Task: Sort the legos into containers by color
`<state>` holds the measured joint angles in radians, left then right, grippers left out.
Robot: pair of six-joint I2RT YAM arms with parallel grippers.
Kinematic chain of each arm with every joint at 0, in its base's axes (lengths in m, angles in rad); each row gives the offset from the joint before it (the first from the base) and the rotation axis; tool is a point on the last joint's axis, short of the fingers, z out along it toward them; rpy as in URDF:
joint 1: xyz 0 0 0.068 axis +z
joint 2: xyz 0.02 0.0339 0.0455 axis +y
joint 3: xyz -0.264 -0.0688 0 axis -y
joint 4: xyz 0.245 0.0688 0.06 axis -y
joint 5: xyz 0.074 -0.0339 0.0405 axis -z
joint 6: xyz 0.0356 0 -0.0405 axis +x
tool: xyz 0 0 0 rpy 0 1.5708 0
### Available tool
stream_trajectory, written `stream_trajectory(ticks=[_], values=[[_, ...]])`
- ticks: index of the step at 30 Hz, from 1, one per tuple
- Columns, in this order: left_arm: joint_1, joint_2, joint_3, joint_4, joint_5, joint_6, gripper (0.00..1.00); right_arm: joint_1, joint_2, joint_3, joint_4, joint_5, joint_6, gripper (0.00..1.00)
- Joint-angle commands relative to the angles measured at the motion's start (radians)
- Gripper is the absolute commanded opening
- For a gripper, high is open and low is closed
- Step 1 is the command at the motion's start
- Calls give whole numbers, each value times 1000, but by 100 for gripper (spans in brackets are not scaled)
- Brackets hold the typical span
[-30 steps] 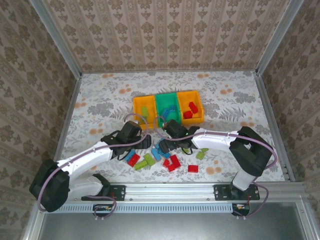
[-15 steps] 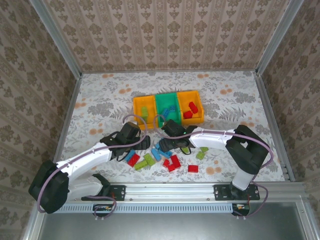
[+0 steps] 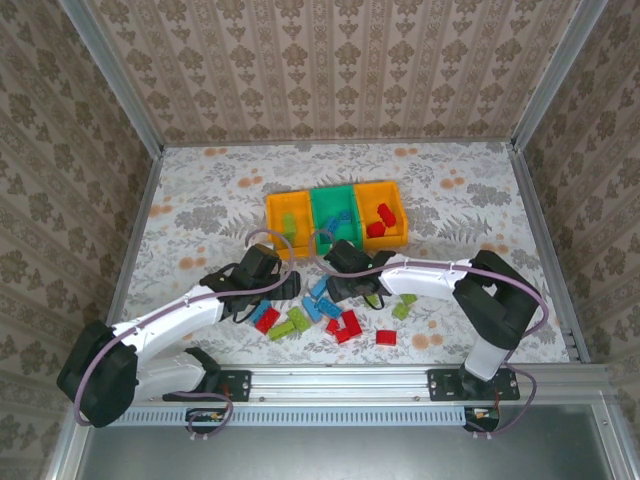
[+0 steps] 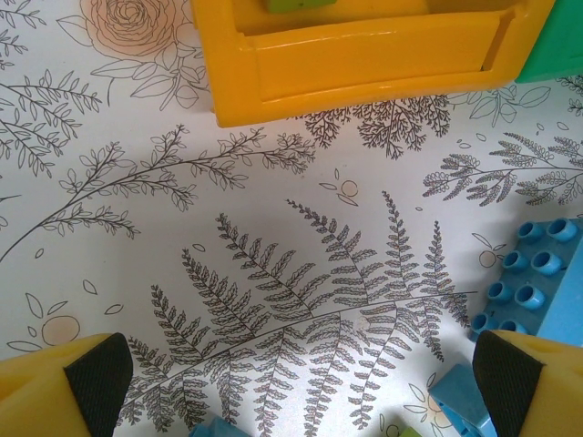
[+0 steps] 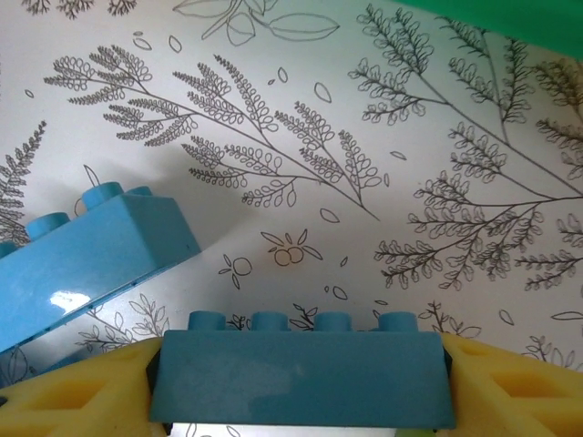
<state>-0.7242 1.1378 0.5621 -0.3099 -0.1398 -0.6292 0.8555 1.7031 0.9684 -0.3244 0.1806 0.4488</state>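
My right gripper (image 5: 301,396) pinches one glossy four-stud blue brick (image 5: 301,373); a second blue brick (image 5: 86,259) lies left of its jaws; my left gripper (image 4: 305,378) stands spread wide.

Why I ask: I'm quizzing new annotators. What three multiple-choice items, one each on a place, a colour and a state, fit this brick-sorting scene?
1. The green plastic bin stands: A) between the left orange plastic bin and the right orange plastic bin; B) at the row's left end; C) at the row's right end.
2. The studded bricks in the right orange plastic bin are: A) blue; B) lime; C) red.
3. The right gripper has between its fingers: A) nothing; B) a blue studded plastic brick; C) a red brick.
Key: 1 A, orange on both sides in the top view; 2 C, red shapes lie inside; 3 B, the wrist view shows it spanning them.
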Motion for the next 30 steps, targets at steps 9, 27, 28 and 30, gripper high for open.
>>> stream_trajectory(ticks=[9,27,28,30], values=[[5,-17,-10,-11,-17,-5,100,-65,-141,110,-37,28,-21,67],[-44,7,-2,54,42,71,100,-240,254,569,-129,36,-26,72],[-50,14,4,58,45,83,100,-243,261,573,-128,34,-20,74],[-59,28,17,58,52,105,100,-243,268,581,-126,31,-17,78]])
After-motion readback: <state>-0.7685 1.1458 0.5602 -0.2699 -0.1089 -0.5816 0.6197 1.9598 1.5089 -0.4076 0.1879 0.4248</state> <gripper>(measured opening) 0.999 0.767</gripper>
